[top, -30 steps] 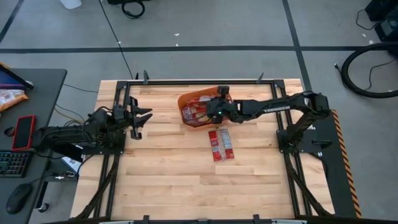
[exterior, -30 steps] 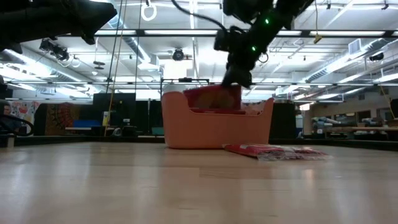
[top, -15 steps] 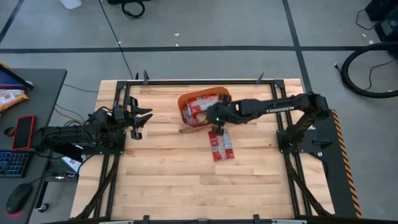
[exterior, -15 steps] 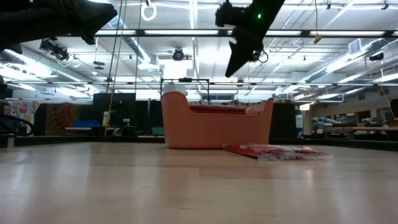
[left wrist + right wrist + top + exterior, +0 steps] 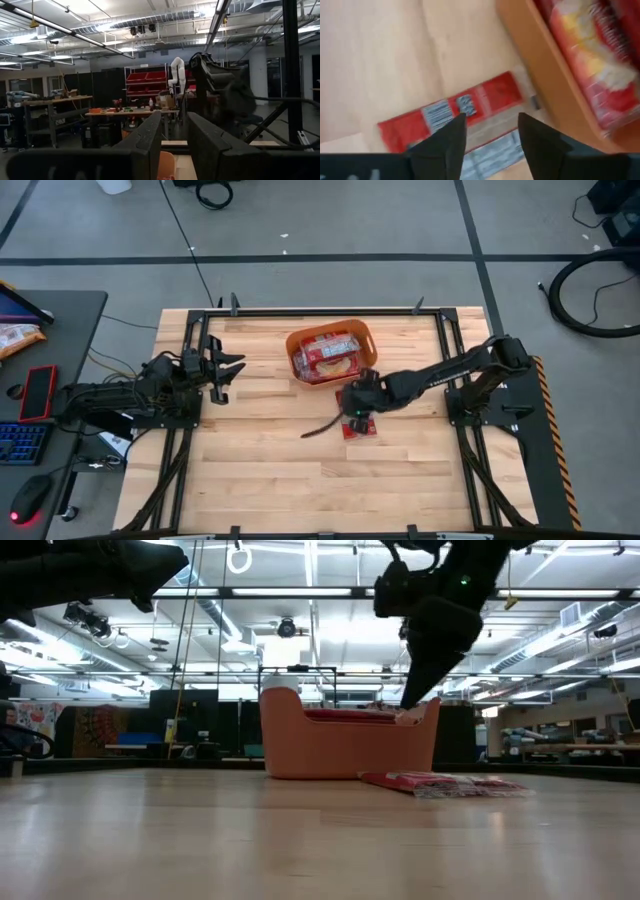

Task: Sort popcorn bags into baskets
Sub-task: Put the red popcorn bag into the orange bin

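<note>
red popcorn bags lie flat inside the orange basket; one more bag lies on the table beside it.

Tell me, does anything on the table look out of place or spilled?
Nothing looks spilled. Popcorn bags lie inside the orange basket; the bag on the table beside it is simply unsorted, with the right claw open above it.

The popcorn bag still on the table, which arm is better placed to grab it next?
The right. Its open gripper hangs directly over the popcorn bag beside the orange basket. The left gripper waits open at the table's far left edge.
</note>
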Controlling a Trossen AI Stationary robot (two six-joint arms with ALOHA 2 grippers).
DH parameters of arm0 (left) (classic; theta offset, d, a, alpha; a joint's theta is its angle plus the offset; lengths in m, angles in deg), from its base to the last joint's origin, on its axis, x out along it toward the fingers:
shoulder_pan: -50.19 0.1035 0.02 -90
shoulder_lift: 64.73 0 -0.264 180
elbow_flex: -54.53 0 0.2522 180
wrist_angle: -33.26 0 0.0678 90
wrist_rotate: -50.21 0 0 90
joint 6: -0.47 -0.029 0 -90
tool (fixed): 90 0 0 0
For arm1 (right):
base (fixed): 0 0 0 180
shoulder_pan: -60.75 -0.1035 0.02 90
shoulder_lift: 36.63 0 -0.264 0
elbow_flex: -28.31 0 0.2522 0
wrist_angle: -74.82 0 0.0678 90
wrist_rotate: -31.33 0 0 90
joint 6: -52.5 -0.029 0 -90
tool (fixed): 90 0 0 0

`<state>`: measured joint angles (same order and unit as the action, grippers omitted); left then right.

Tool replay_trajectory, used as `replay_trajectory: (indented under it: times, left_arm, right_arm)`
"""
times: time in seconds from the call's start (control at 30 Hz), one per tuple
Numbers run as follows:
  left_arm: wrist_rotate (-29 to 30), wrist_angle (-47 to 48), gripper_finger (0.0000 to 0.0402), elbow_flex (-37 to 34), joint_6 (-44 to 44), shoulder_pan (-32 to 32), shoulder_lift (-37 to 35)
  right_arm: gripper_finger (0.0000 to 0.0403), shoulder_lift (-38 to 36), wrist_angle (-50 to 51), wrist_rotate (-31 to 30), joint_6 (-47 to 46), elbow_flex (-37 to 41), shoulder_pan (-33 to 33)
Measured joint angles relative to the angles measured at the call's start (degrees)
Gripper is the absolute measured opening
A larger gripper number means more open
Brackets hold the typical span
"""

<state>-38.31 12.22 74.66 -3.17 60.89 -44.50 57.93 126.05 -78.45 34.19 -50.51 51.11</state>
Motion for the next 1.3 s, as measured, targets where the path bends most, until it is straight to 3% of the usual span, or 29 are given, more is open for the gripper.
replay_trajectory:
  times: [0.23,0.4,0.6,0.8,0.9,1.03,1.3]
  left_arm:
    - [0.00,-0.10,0.0094,0.00,-0.04,0.00,0.02]
    - [0.00,-0.07,0.0094,0.00,-0.02,0.00,0.02]
    - [0.00,0.06,0.0094,0.00,0.00,0.01,0.02]
    - [0.00,0.26,0.0094,-0.01,0.00,0.01,0.02]
    - [0.00,0.28,0.0094,0.00,-0.02,0.00,0.00]
    - [0.00,0.30,0.0094,0.00,-0.01,0.02,0.01]
    - [0.00,0.36,0.0094,0.00,0.01,0.01,0.02]
  right_arm:
    - [0.0218,7.57,0.24,-0.93,-6.91,-2.81,-3.88]
    - [0.0220,15.56,4.48,-1.54,-9.61,-9.10,-4.14]
    - [0.0220,20.19,7.19,-1.67,-15.55,-15.15,-3.45]
    - [0.0220,23.19,12.75,-2.79,-21.69,-15.96,-2.98]
    - [0.0217,24.19,15.92,-0.43,-23.08,-16.06,-2.99]
    - [0.0195,24.14,21.53,1.83,-22.39,-15.42,-3.07]
    - [0.0106,24.04,32.53,2.04,-15.08,-14.75,-3.26]
